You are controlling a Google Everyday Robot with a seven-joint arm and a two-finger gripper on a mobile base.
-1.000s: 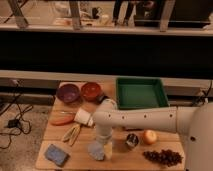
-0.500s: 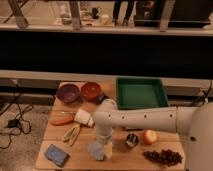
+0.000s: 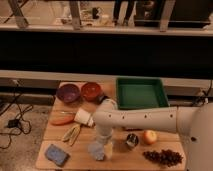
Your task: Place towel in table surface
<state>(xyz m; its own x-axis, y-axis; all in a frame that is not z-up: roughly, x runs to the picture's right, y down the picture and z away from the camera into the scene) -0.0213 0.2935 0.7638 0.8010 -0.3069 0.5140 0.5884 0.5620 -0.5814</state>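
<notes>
The towel (image 3: 96, 150) is a bunched pale grey-blue cloth lying on the table surface (image 3: 120, 159), a light wooden top, near its front edge. My gripper (image 3: 104, 141) hangs at the end of the white arm (image 3: 145, 120), directly over the towel's right side and touching or nearly touching it. The picture blurs the spot where gripper and cloth meet.
A blue sponge (image 3: 56, 154) lies left of the towel. Behind it are a white cup (image 3: 83, 116), an orange vegetable (image 3: 62, 119) and a yellow item (image 3: 72, 134). Two bowls (image 3: 67, 92) and a green tray (image 3: 141, 93) sit at the back. A dark can (image 3: 132, 140), an apple (image 3: 149, 136) and grapes (image 3: 162, 157) lie right.
</notes>
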